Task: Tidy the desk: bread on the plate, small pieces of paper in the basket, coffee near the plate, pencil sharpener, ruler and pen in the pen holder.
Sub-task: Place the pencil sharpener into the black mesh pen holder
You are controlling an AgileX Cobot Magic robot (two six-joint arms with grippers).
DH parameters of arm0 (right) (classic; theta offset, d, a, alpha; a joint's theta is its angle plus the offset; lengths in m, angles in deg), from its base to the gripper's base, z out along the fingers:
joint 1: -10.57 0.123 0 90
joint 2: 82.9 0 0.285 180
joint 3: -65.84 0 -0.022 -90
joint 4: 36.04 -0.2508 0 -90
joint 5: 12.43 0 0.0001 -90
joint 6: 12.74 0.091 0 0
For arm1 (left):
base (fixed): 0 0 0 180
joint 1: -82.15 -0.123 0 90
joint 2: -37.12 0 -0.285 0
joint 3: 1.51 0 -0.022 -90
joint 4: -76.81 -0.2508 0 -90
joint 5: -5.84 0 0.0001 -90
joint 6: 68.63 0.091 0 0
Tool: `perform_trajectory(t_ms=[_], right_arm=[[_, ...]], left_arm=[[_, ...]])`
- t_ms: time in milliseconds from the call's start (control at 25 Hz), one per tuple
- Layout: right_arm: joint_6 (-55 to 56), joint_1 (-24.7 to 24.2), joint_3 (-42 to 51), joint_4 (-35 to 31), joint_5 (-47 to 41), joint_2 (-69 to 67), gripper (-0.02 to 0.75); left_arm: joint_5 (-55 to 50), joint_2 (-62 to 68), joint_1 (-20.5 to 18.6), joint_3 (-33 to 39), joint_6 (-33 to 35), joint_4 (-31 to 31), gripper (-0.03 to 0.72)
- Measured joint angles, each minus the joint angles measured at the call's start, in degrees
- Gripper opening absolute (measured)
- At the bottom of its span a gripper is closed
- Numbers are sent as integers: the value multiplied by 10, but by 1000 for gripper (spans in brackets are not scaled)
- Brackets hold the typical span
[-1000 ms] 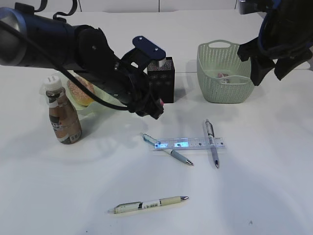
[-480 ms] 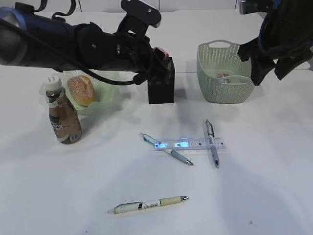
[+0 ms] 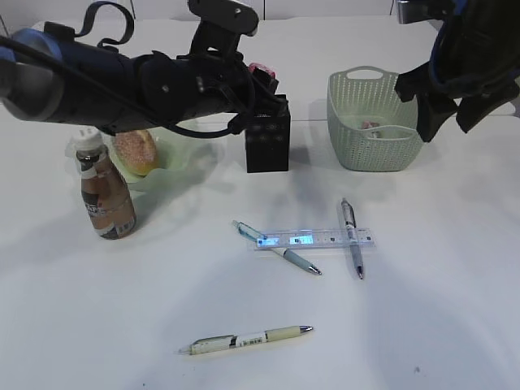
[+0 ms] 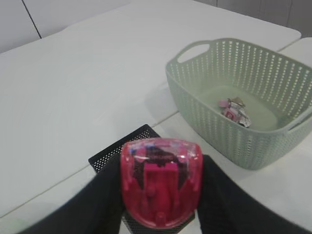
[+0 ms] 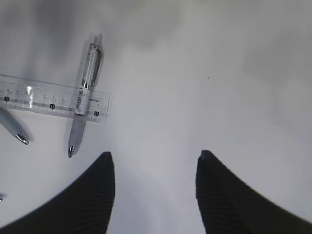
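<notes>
A red translucent plastic pencil sharpener [image 4: 161, 183] sits clamped between the left gripper's [image 4: 161, 195] black fingers, just above the black mesh pen holder [image 3: 267, 136] at upper centre. The right gripper [image 5: 155, 187], upper right, hangs spread wide, holding nothing.

White table [image 3: 455, 325]; possibly pale cabinet panels [image 4: 63, 12] behind.

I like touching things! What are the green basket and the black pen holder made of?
The basket looks like matte moulded plastic: smooth rim, rows of tiny holes. The pen holder looks like black metal mesh, though it could be plastic; its top edge shows fine perforations.
</notes>
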Motion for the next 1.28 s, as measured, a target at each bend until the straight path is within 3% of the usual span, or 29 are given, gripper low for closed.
perform_trajectory(t_ms=[520, 1280], right_arm=[[0, 0, 0, 0, 0, 0, 426], [0, 0, 0, 2, 0, 0, 426]], left_arm=[[52, 40, 0, -28, -2, 3, 298], [55, 148, -2, -159, -11, 3, 298]])
